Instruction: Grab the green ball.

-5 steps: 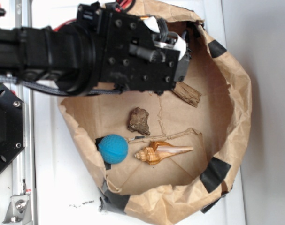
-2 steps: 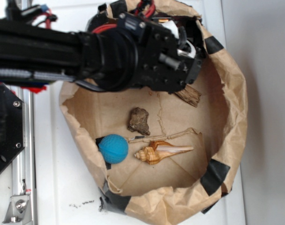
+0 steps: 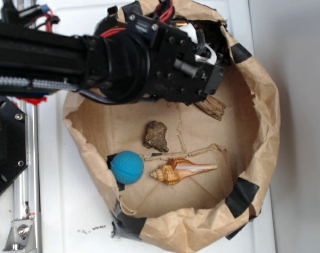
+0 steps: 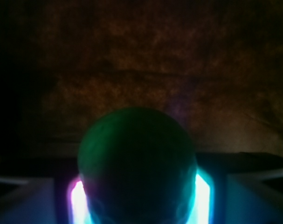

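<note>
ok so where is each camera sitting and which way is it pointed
Exterior: sits above the scene, looking down into the paper bag holding the blue ball, shell, rock and wood piece; the black arm and end effector reach in from the left.
Wrist: sits on the end effector, looking along it at the green ball between the fingers, dark brown paper behind.
Shared: the end effector and the bag's paper. The green ball shows only in the wrist view.
</note>
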You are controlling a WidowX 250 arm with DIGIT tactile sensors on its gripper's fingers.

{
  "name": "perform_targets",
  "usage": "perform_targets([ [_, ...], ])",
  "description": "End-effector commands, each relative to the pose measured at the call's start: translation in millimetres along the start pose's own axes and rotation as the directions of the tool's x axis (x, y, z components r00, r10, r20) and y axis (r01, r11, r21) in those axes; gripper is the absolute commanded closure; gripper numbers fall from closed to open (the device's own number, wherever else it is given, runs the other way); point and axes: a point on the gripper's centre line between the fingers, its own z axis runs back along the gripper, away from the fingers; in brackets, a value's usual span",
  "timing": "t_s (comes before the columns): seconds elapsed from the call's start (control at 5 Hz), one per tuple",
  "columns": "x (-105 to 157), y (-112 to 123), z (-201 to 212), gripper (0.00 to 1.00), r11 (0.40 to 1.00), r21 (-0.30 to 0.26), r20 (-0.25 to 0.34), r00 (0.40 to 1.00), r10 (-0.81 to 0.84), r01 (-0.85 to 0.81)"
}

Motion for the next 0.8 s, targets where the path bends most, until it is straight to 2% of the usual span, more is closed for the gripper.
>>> perform_targets([
  [0.0,5,2,24,1.00,0.991,-0.083,-0.074,0.991,-0.115,0.109],
  [0.2,1,-5,59,1.00,0.933,-0.190,-0.253,0.903,-0.346,0.305],
  [0.4,-8,-17,120,1.00,0.820,-0.376,-0.362,0.746,-0.559,0.432],
  [0.6,-14,-10,155,1.00,0.672,-0.513,-0.410,0.535,-0.738,0.534],
])
